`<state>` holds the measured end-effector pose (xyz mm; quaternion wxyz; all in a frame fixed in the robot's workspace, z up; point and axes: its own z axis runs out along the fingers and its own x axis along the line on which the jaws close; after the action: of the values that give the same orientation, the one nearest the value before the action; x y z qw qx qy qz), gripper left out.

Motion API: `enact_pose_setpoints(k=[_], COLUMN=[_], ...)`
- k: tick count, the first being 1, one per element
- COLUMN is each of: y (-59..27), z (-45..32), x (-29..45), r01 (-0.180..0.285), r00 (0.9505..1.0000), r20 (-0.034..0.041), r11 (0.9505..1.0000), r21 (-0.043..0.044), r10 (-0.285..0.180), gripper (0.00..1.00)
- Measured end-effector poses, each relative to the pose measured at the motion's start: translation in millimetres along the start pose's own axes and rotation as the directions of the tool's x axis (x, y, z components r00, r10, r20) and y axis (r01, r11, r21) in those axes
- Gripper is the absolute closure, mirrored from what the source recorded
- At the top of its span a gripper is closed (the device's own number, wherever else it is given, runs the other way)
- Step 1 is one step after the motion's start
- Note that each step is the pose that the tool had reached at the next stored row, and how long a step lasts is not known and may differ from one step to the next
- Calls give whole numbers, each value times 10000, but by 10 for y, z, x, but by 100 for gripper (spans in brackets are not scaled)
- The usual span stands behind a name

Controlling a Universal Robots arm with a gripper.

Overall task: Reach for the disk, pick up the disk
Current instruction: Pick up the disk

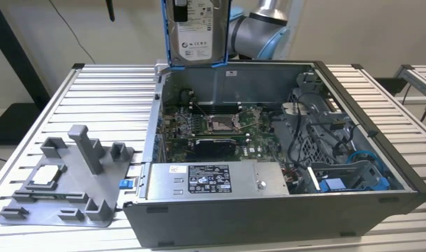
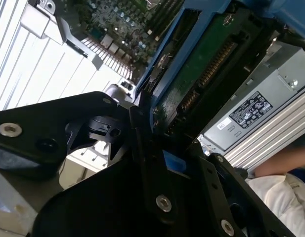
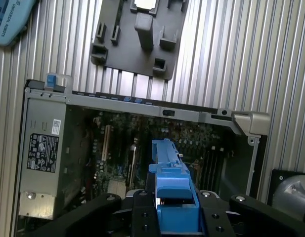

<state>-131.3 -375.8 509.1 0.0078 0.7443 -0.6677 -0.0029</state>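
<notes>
We are gripping the disk (image 1: 195, 31) with our hand (image 3: 174, 210) clamped on its blue bracket, and it is hanging upright, clear above the open computer case (image 1: 402, 173) on the worktop (image 1: 101, 94). Reaching and lifting are looking complete.

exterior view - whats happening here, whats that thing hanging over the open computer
A robot arm holds the disk in the air above the open computer case. In the first wrist view the gripper is shut on its blue bracket. The case lies on a slatted metal table, a grey tray beside it on the exterior view's left.
</notes>
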Motion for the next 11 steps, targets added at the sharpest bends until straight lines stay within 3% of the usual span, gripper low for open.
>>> enact_pose_setpoints(k=[11], y=[-249], z=[-4], x=[27], r01=[-1], r00=[10000], r20=[0], r11=[10000], r21=[0], r10=[1], gripper=[100])
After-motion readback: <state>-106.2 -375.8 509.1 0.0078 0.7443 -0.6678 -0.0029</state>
